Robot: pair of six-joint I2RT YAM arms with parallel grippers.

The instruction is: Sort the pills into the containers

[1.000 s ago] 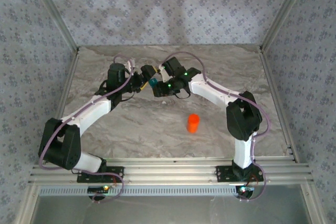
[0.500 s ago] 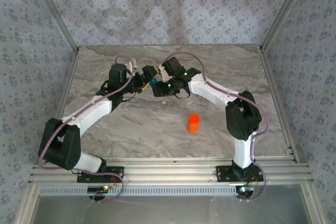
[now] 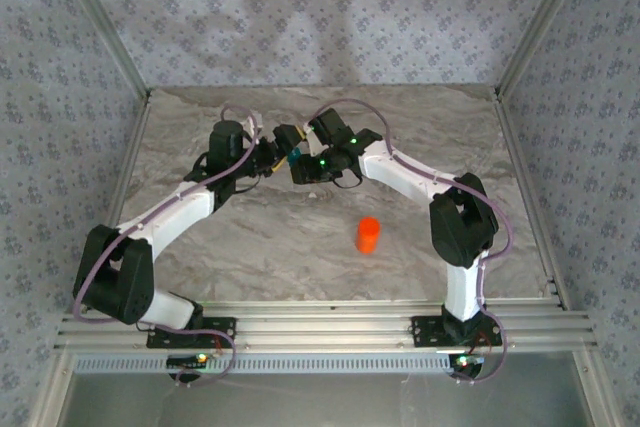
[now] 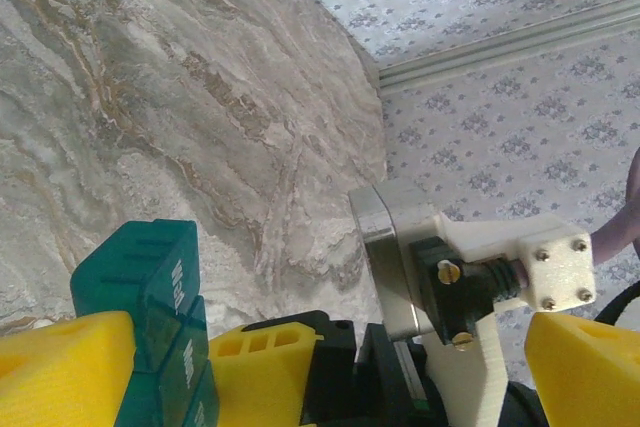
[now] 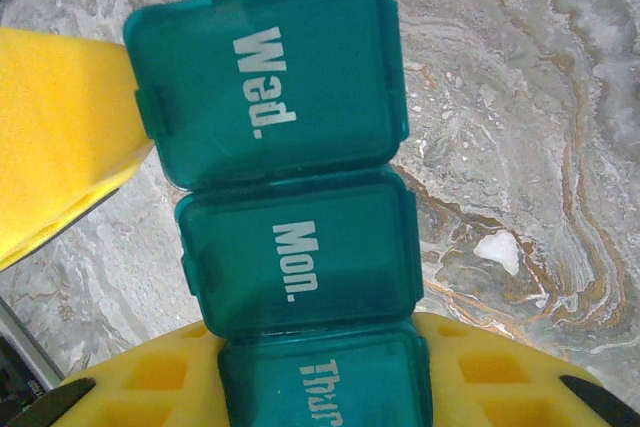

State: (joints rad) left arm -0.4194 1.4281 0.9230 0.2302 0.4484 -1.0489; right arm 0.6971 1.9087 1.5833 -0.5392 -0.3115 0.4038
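The small teal plastic pill box (image 5: 290,177), a short strip of three square parts joined in a row, is up off the grey marble table (image 3: 250,237) between the two arms. The right gripper (image 5: 320,377) is closed on it. Its yellow fingers (image 5: 500,387) squeeze the end part from both sides, the part whose lid says "Thur". The other two parts stick out past those fingertips: first the one marked "Mon.", then the one marked "Wed." at the far end. All three lids are shut. The left gripper (image 4: 325,342) is wide open. Its two yellow fingers (image 4: 60,372) stand far apart and grip nothing. The "Wed." end of the pill box sits inside that gap, right up against one of the left fingers, and it looks like they touch. The other left finger is well away from the box. One yellow finger of the right gripper also reaches into the gap between the left fingers. Under the pill box, on the table past the right fingertips, lies a tiny white bit (image 5: 497,250). It is too small to tell what it is. An orange round plastic bottle (image 3: 368,235) stands upright on the table, well apart from all the fingers, nearer the bases of the arms.
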